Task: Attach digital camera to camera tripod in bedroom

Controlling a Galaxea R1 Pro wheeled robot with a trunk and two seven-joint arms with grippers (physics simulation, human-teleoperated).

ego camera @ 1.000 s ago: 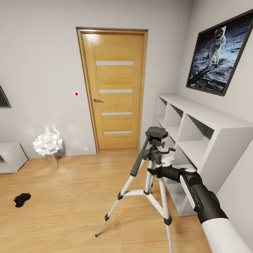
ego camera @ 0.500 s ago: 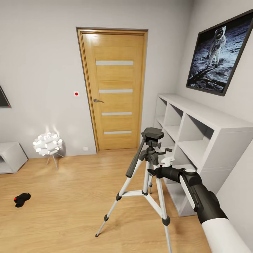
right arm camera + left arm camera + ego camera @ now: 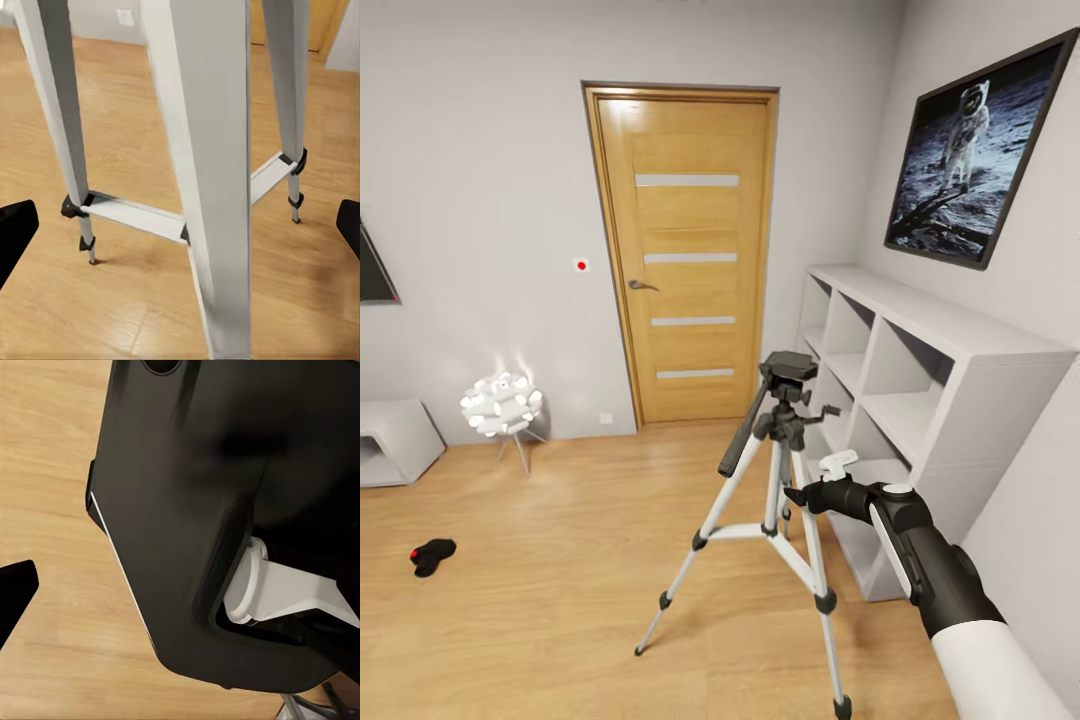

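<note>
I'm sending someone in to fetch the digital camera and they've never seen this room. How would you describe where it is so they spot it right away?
Start at the tall light wooden door in the white wall, then look left to the glowing white ball-shaped floor lamp. On the wood plank floor in front of that lamp lies a small chunky black digital camera. It is the lone dark object there, marked by a red dot.

The right gripper sits just beside the camera tripod; its silver legs block the path directly ahead. White cube shelves stand close alongside. Bare plank floor lies open toward the opposite side.
</note>
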